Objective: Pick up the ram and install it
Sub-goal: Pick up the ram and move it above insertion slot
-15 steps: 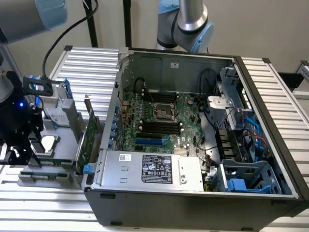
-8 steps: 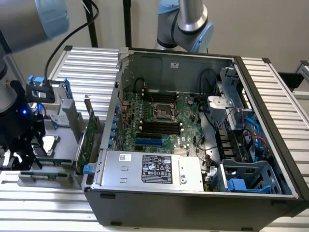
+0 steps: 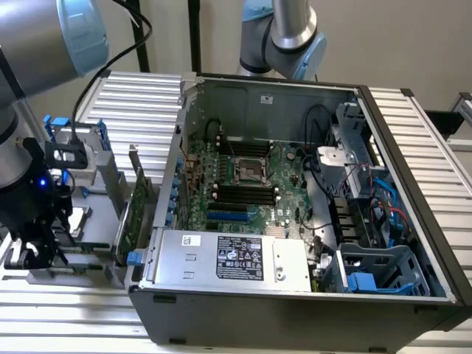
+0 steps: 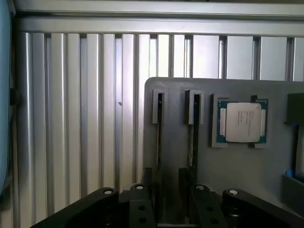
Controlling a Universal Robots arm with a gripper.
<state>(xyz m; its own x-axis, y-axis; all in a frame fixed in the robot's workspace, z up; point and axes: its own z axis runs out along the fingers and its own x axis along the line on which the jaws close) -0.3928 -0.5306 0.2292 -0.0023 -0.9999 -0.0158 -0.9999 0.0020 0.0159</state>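
Black fingers (image 4: 148, 185) hang over the grey plastic parts holder (image 4: 228, 166) on the ribbed aluminium desk (image 4: 71, 118). They are open, with bare holder showing between them and nothing gripped. The thin, dark green ram stick (image 4: 192, 142), seen edge-on, stands in the holder slot nearer the square silver processor (image 4: 242, 122), just beside one finger. The open grey computer case (image 3: 295, 310) sits toward the exterior view's right.

Ribbed aluminium table (image 3: 140, 96), open computer case (image 3: 295, 321) lying on its side on it, grey parts holder (image 4: 237, 166) resting on the slats just beside the case, toward the exterior view's left.
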